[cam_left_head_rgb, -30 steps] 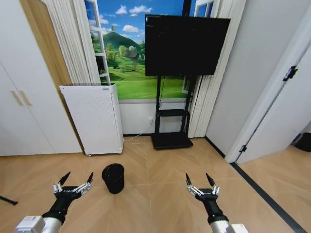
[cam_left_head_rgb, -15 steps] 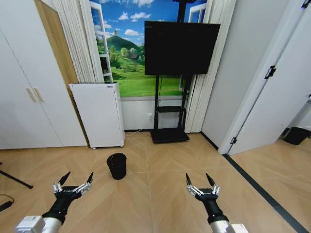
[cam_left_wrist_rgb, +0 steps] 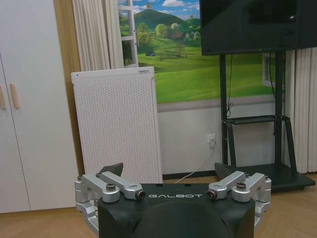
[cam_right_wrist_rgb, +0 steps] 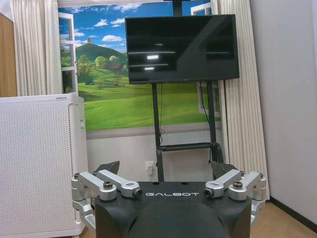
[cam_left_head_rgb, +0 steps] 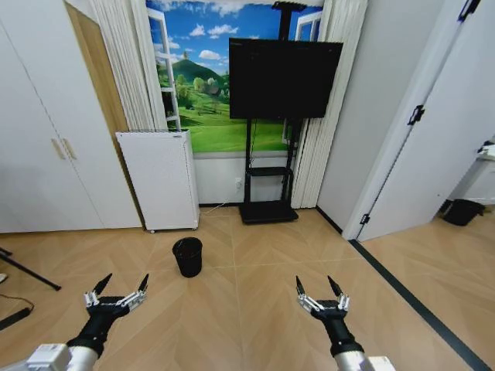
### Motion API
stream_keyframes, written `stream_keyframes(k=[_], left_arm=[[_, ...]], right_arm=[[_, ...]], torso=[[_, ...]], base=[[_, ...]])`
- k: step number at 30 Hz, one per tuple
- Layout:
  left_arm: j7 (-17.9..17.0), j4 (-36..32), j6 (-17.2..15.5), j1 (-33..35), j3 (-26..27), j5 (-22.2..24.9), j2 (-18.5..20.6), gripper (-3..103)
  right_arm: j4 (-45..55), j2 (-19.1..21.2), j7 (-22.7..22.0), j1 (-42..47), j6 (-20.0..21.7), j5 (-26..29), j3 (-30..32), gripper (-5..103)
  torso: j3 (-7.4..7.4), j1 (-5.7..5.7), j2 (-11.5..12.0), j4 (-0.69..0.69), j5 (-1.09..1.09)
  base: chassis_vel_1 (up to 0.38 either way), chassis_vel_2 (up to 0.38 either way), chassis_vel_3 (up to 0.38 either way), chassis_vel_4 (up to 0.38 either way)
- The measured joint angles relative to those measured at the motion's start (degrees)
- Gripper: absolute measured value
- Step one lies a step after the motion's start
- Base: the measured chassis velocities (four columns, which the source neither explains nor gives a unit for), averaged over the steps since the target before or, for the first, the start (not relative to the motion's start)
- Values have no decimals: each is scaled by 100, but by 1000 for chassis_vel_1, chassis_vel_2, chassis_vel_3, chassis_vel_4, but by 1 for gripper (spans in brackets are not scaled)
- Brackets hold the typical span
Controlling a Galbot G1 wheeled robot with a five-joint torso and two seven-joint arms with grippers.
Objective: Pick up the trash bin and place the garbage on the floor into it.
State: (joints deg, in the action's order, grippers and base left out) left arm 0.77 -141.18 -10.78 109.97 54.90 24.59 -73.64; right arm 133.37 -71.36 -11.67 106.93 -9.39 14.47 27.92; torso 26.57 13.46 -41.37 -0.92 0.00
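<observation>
Both end effectors (cam_left_head_rgb: pixel 117 291) (cam_left_head_rgb: pixel 319 294) stay spread while trash bin (cam_left_head_rgb: pixel 187 256) appears farther off.

One bin (cam_left_head_rgb: pixel 187 256) stands on the floor (cam_left_head_rgb: pixel 255 294). Two grippers (cam_left_head_rgb: pixel 116 292) (cam_left_head_rgb: pixel 320 295) hang open. Possibly a second bin (cam_left_head_rgb: pixel 464 211) sits beyond the doorway.

Black television (cam_left_head_rgb: pixel 285 77) on its stand (cam_left_head_rgb: pixel 267 210) at twelve o'clock, green hill mural (cam_left_head_rgb: pixel 203 85) behind, curtains (cam_left_head_rgb: pixel 135 66) either side. White perforated cabinet (cam_left_head_rgb: pixel 161 179) at eleven, white wardrobe doors (cam_left_head_rgb: pixel 39 147) at nine, open doorway (cam_left_head_rgb: pixel 464 193) at three.
</observation>
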Motion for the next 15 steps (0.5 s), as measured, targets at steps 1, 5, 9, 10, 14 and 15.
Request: stream_keyframes(k=[1,5,9,10,14,15], left_arm=[[0,0,0,0,0,0,0,100],[0,0,0,0,0,0,0,100],[-1,0,0,0,0,0,0,100],[0,0,0,1,0,0,0,100],[0,0,0,1,0,0,0,100],[0,0,0,1,0,0,0,100]], right_arm=[[0,0,0,0,0,0,0,100],[0,0,0,2,0,0,0,100],[0,0,0,2,0,0,0,100],[0,0,0,2,0,0,0,100],[0,0,0,2,0,0,0,100],[0,0,0,2,0,0,0,100]], torso=[[0,0,0,0,0],[-2,-3,-1,0,0],[-2,-4,-2,0,0],[-2,-4,-2,0,-1],[-2,-4,-2,0,0],[-2,-4,-2,0,-1]], base=[[0,0,0,0],[0,0,0,0],[0,0,0,0],[0,0,0,0],[0,0,0,0],[0,0,0,0]])
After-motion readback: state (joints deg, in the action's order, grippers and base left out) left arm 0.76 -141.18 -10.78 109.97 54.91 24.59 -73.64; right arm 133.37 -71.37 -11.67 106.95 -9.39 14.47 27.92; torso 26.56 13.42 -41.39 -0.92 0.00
